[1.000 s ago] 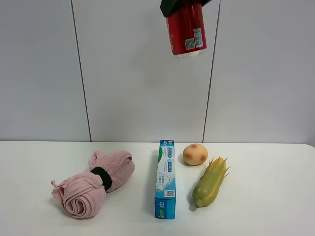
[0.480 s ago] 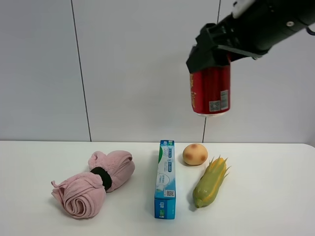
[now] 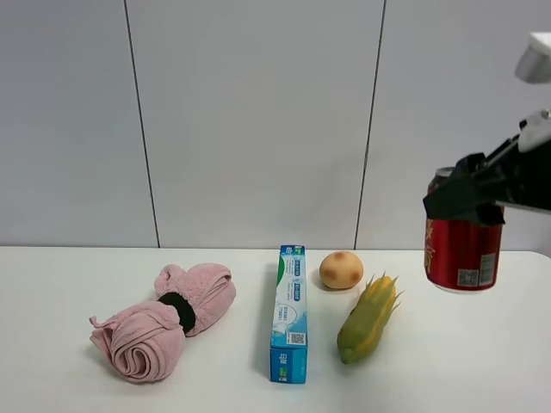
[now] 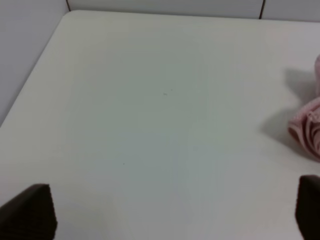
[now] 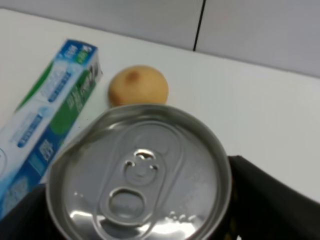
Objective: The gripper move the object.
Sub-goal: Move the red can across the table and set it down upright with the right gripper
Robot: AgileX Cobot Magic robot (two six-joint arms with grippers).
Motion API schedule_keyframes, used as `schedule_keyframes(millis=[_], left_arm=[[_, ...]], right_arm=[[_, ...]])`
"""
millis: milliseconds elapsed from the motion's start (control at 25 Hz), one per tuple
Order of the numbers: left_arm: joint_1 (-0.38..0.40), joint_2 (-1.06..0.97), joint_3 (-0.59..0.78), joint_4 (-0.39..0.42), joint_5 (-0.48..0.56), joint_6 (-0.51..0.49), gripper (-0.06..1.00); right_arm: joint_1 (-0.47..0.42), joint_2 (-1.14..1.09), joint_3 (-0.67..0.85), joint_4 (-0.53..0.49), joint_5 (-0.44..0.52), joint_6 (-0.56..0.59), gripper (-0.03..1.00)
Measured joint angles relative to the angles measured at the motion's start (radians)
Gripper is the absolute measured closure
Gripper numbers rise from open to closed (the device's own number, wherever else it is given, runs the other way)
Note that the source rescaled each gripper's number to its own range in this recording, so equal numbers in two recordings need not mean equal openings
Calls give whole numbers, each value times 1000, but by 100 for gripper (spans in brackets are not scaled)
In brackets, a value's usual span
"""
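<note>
My right gripper (image 3: 463,198) is shut on the red drink can (image 3: 461,254) and holds it upright in the air at the right, above the white table (image 3: 482,353), to the right of the corn. The right wrist view shows the can's silver top and pull tab (image 5: 140,180) between the black fingers (image 5: 265,200). My left gripper (image 4: 170,212) is open and empty over bare table at the left; only its two black fingertips (image 4: 27,210) show. It is out of the high view.
A blue-green long box (image 3: 289,311) lies at the middle, also in the right wrist view (image 5: 47,115). A brown potato (image 3: 341,269) and a corn cob (image 3: 368,319) lie right of it. A rolled pink towel (image 3: 164,323) lies left.
My right gripper has carried the can down and to the right, from high above the middle to low at the table's right side.
</note>
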Motion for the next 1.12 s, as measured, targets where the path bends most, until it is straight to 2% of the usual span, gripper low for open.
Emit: schedule_keyframes(millis=[160,280,360,400,640,800,1120], left_arm=[[0,0,0,0,0,0,-6],[0,0,0,0,0,0,-6],[0,0,0,0,0,0,-6],[0,0,0,0,0,0,-6],[0,0,0,0,0,0,-6],[0,0,0,0,0,0,-6],[0,0,0,0,0,0,-6]], right_arm=[[-36,0,115,-1,-177,-27,96],[-50,0,175,2,-297,-118,96],[-51,1,204,32,-352,-203,96],[-51,1,204,32,-352,-203,96],[-52,131,227,309,-465,-395,96],[-52,266,229,442,-585,-424,96],[-53,410,228,466,-681,-395,96]])
